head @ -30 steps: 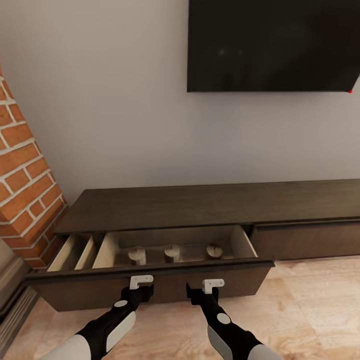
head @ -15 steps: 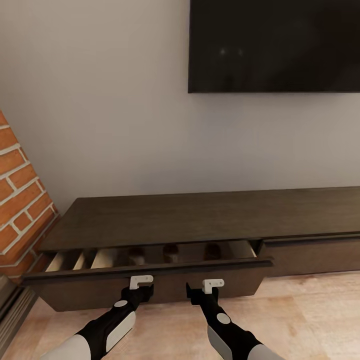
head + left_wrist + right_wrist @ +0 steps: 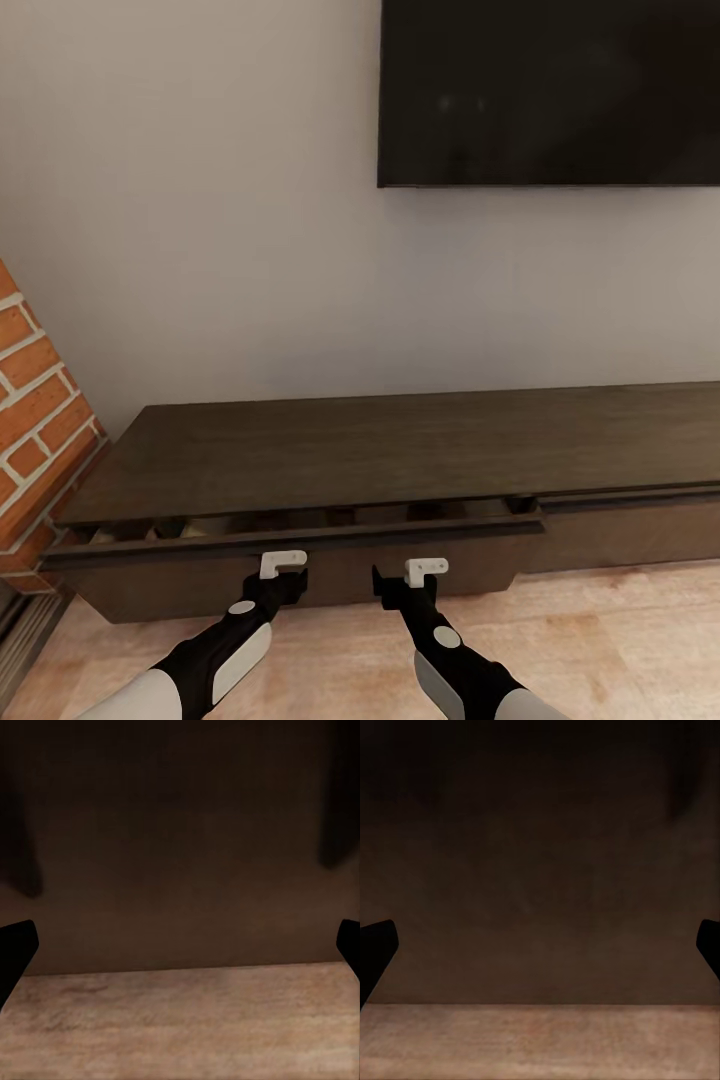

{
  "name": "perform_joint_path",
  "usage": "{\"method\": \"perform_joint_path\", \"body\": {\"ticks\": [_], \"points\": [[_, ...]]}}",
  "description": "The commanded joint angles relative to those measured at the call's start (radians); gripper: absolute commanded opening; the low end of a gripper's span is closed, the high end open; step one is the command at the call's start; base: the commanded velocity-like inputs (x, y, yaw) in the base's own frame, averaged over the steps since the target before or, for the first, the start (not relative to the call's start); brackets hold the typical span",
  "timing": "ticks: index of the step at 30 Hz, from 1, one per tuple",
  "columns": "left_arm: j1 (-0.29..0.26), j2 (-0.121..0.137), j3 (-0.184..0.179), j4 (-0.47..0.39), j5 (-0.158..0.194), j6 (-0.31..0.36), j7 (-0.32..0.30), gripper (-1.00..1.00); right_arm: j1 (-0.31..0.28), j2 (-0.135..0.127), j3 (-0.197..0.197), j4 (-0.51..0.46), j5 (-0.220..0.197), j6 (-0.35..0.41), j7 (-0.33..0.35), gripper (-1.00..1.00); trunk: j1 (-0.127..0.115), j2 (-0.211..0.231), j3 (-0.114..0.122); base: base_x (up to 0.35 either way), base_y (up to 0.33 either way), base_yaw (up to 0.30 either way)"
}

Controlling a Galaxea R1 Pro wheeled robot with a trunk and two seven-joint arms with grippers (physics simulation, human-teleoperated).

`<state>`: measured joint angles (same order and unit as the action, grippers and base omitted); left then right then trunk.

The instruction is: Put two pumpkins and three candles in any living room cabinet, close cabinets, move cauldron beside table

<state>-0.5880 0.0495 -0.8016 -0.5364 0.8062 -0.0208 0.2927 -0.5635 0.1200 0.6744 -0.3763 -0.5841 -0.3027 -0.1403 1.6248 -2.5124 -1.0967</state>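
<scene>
The cabinet point(image 3: 400, 450) runs along the wall under the dark television point(image 3: 550, 90), and its left drawer point(image 3: 300, 565) stands out only a sliver, a thin dark gap showing under the top. What is inside that gap is too shadowed to make out. Both arms press on the drawer front: the left gripper point(image 3: 283, 563) at about seven o'clock of the cabinet's middle, the right gripper point(image 3: 427, 569) near six. In the wrist views each pair of jaws stands wide apart, empty, with dark panel and pale wood floor point(image 3: 620, 640) ahead. A brick column point(image 3: 35, 440) stands at nine o'clock. The risk, I judge: uneven pushing (one arm leading) could skew the drawer and leave it ajar.
</scene>
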Motion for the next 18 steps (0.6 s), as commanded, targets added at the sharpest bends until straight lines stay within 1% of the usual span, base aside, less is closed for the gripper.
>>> {"method": "perform_joint_path", "body": {"ticks": [1, 4, 9, 15, 18], "points": [[-0.001, 0.001, -0.008, -0.002, 0.008, -0.002, 0.008, 1.0, -0.001, 0.0, 0.008, 0.0, -0.007, -0.004, -0.007, 1.0, 0.0, 0.0, -0.001, 0.003, 0.0, 0.0], [-0.001, 0.001, -0.009, -0.002, 0.008, -0.002, 0.008, 1.0, -0.001, 0.0, 0.009, -0.001, -0.007, -0.004, -0.007, 1.0, 0.0, 0.0, -0.001, 0.033, 0.0, 0.0], [-0.001, 0.001, -0.01, -0.002, 0.008, -0.002, 0.007, 1.0, -0.001, 0.001, 0.009, -0.001, -0.005, -0.004, -0.007, 1.0, 0.0, 0.0, -0.001, 0.15, 0.0, 0.0], [-0.001, 0.001, -0.01, -0.003, 0.008, -0.002, 0.007, 1.0, -0.001, 0.001, 0.01, -0.001, -0.003, -0.004, -0.007, 1.0, 0.0, 0.0, -0.001, 0.018, 0.0, 0.0], [-0.001, 0.001, -0.01, -0.004, 0.008, -0.002, 0.007, 1.0, -0.001, 0.001, 0.01, -0.001, -0.003, -0.004, -0.007, 1.0, 0.0, 0.0, -0.001, 0.175, 0.024, 0.0]]}}
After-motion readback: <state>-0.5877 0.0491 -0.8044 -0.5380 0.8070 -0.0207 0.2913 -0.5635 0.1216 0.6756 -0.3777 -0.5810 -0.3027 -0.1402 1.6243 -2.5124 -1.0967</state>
